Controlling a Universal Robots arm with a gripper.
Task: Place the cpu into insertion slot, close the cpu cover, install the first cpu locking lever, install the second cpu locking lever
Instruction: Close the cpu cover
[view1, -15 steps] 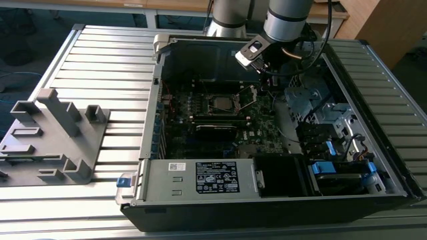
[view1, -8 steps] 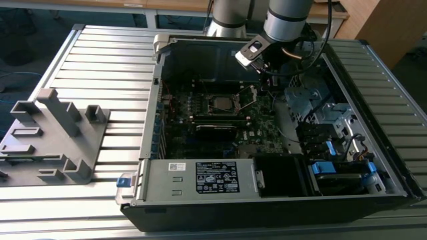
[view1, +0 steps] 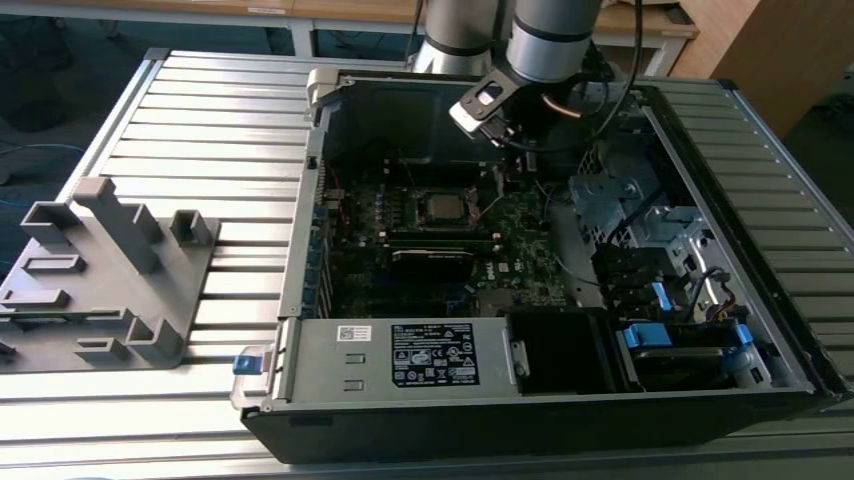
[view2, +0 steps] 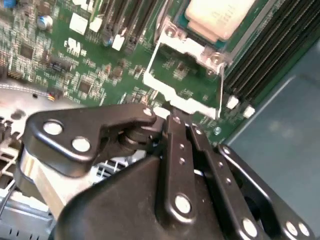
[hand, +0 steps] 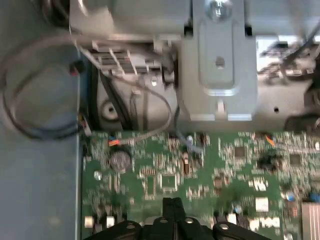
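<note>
The cpu (view2: 217, 15), a pale grey metal square, lies in the insertion slot (view1: 447, 207) on the green motherboard (view1: 514, 250). The cpu cover (view2: 186, 102), a silvery frame with a square window, is swung open away from the slot, and green board shows through its window. A thin wire lever (view2: 221, 90) runs along one side of the cover. My gripper (view2: 167, 116) is shut with nothing between its black fingers, and its tip is right at the cover's outer edge. In the first wrist view the gripper (hand: 172, 204) has its fingertips pressed together over the board. In the exterior view the gripper (view1: 523, 158) hangs inside the case, beyond the slot.
The open computer case (view1: 300, 300) lies on a slatted metal table (view1: 200, 120). A labelled power supply box (view1: 400, 355) and a drive cage with blue tabs (view1: 667, 335) fill the near side. Memory slots (view2: 270, 55) flank the socket. Grey cables (hand: 30, 100) loop nearby. A grey fixture (view1: 107, 270) stands at the exterior view's left.
</note>
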